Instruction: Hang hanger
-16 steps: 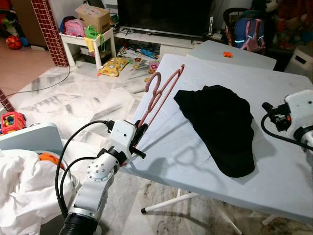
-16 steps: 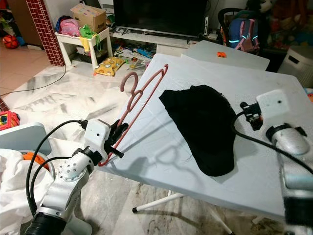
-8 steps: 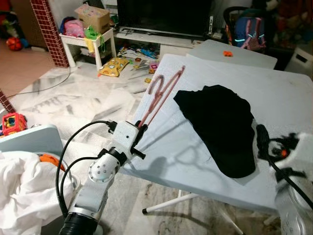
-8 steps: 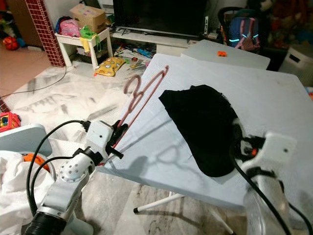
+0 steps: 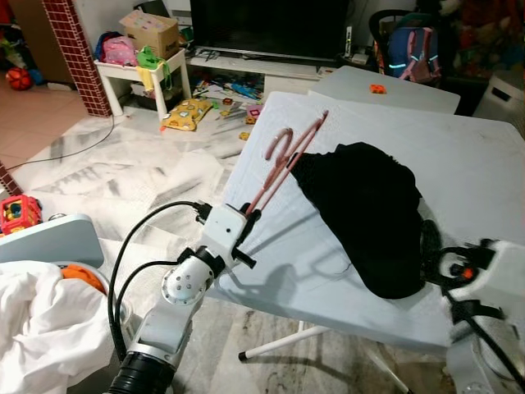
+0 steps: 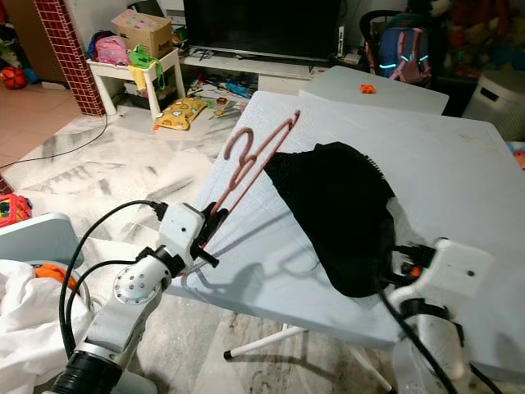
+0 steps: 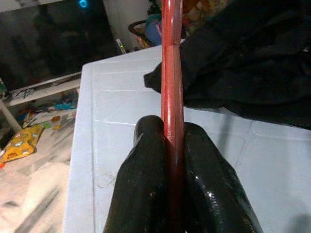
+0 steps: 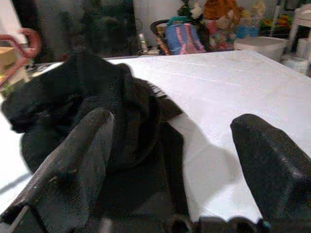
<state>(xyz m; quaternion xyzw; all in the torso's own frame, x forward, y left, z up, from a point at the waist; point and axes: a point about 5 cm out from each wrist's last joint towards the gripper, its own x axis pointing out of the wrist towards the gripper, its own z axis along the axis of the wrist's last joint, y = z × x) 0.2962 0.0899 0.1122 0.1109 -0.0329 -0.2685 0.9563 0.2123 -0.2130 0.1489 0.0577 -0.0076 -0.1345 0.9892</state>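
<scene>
Your left gripper (image 7: 172, 145) has its fingers clamped on the pink hanger (image 5: 283, 160), which slants up over the table's (image 5: 459, 164) left edge beside the black cloth (image 5: 365, 209), while your right gripper (image 8: 175, 160), fingers apart, sits at the cloth's near end.

White folding table (image 5: 484, 164) in the middle, on a marbled grey-white floor (image 5: 123, 172). Beyond the table, a dark television (image 5: 271, 25) on a low stand. Left of the television, a small white side table (image 5: 135, 74) with a cardboard box (image 5: 152, 29), beside a red brick pillar (image 5: 72, 49). Toys scattered nearby. Right of the television, a backpack (image 5: 406, 49).
</scene>
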